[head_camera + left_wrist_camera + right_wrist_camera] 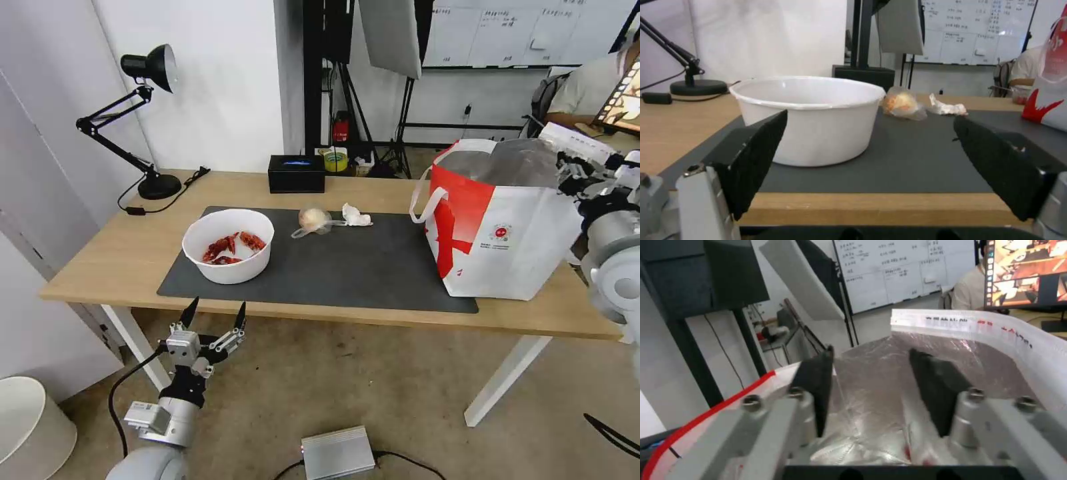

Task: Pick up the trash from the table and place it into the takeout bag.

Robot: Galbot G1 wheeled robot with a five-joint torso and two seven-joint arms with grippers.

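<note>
From the head view we see our left hand (215,313) spread open and empty, just below the tabletop (100,260) edge; the white bowl (229,245) of shells lies straight ahead and nearest it.

The left wrist view shows the bowl (811,116) upright, round, with no long axis.

In the right wrist view our right hand (871,390), parted and empty, hangs over the takeout bag (951,360) mouth.

I see a white bowl (229,245) with red shells (230,247) on a dark grey mat (347,267), over a light-wood counter (100,260); beyond my left black fingers (753,160), a white tissue (355,215); past my right fingers (936,390), the bag (500,233) is white and red, lined silver
</note>
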